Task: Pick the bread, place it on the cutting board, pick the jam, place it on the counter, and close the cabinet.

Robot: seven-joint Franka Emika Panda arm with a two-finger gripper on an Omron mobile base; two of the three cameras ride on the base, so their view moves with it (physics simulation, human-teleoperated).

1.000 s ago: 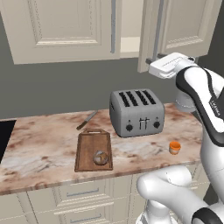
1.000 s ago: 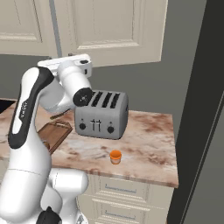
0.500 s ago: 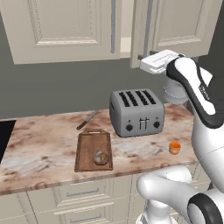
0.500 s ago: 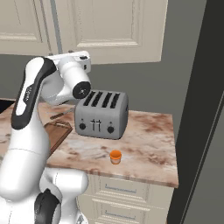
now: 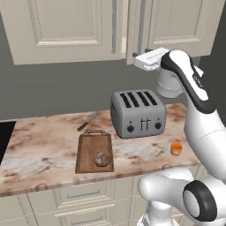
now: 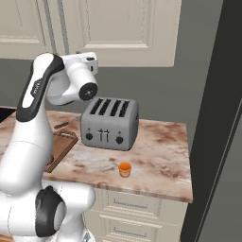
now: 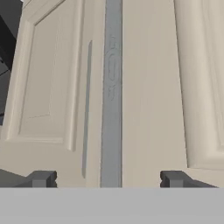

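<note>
Nearest the base, along the front edge of the desk (image 5: 39,154), the bread (image 5: 102,159) sits on the cutting board (image 5: 94,152), toward the board's front end, while the board's handle cut-out points to the back. Over by the front right corner, the jam (image 5: 176,148) stands alone on the marbled top, just in front of the toaster (image 5: 137,113) and apart from it. The toaster takes the middle of the desk, slots up, dials facing forward. Behind the board, a knife (image 5: 88,121) lies at a slant near the back edge.

Up above, the arm reaches high to the cabinet (image 5: 70,26). The gripper (image 7: 109,178) is spread wide, its two dark fingertips (image 7: 41,178) set far apart, facing the cabinet door at close range. A slim vertical metal handle (image 7: 112,94) runs straight up the hand view between the tips. In the left base view, the right-hand door stands slightly ajar, its edge proud of the left door, and the hand is right at that edge.
</note>
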